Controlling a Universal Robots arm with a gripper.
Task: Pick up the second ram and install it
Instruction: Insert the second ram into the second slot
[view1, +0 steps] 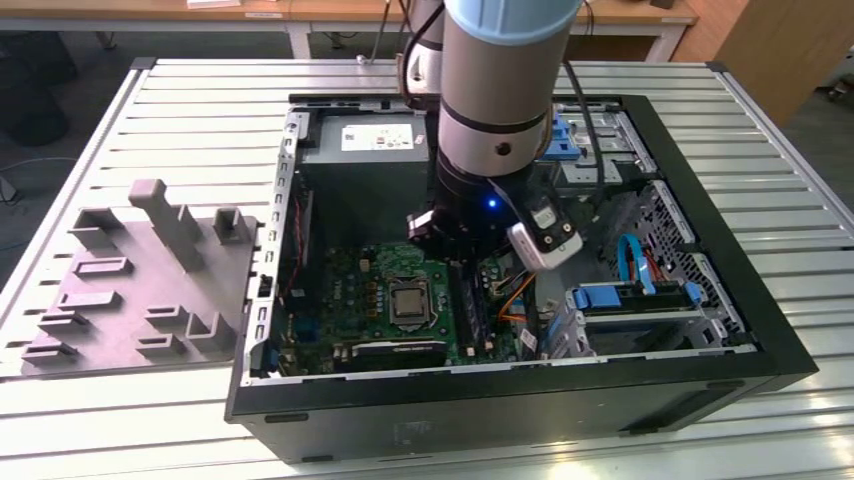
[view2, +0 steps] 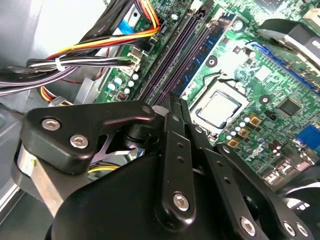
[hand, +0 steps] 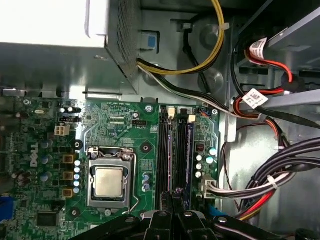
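The second ram (view2: 204, 56) is a thin blue board seen edge-on, running along the black motherboard slots (hand: 185, 150) beside the processor socket (hand: 110, 181). My gripper (view2: 173, 100) is low inside the open computer case (view1: 747, 330), and its black fingers are pressed together in line with the near end of the blue stick. In the first wrist view the gripper (hand: 176, 192) sits just over the slots. I cannot tell whether the stick is fully seated. In the exterior view the arm (view1: 494, 120) reaches down over the motherboard (view1: 387, 300).
A grey moulded fixture (view1: 134, 290) lies on the slatted table at the exterior view's left. Cable bundles (hand: 280, 175) crowd one side of the slots, and the power supply (view1: 367, 140) stands beyond them. Blue drive brackets (view1: 641, 295) fill the case's right side.
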